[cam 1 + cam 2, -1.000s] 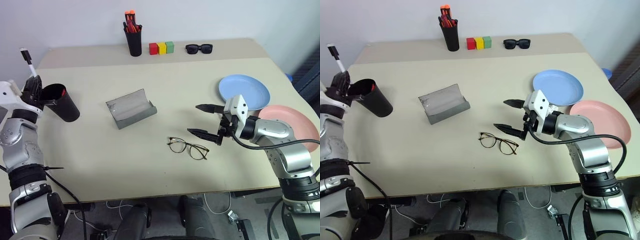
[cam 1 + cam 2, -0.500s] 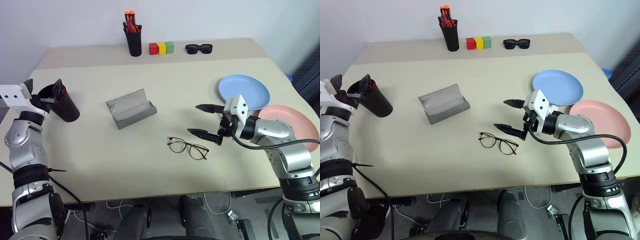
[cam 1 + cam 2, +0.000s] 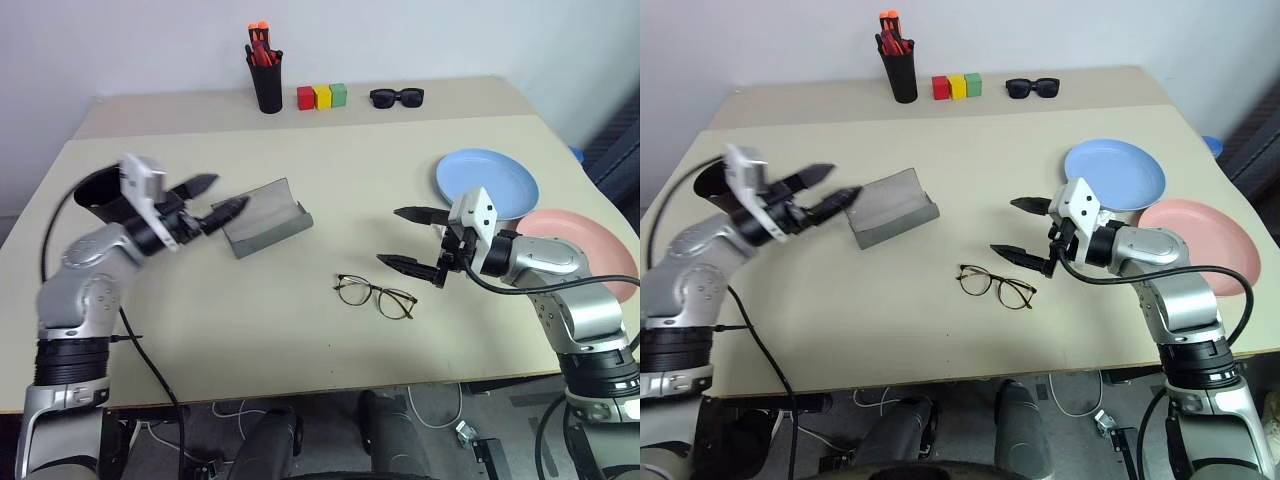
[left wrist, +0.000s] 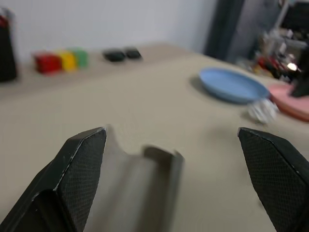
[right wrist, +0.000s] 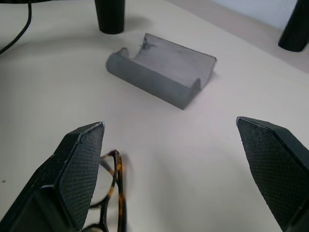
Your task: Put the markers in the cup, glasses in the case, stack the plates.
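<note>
The left claw [image 3: 214, 197] is seen spread wide and empty above the counter [image 3: 330, 250], just beside the open grey case [image 3: 262, 217], with the black cup [image 3: 100, 190] behind it. The right claw [image 3: 411, 239] is held wide and empty above the wire-frame glasses [image 3: 376, 295], near the light blue plate [image 3: 487, 184] and pink plate [image 3: 590, 250]

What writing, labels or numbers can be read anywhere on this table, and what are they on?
None can be read.
The case, glasses, blue plate, pink plate, three coloured blocks, sunglasses and pen holder show no readable lettering.
The grippers' white housings likewise carry no mark that can be made out.
</note>
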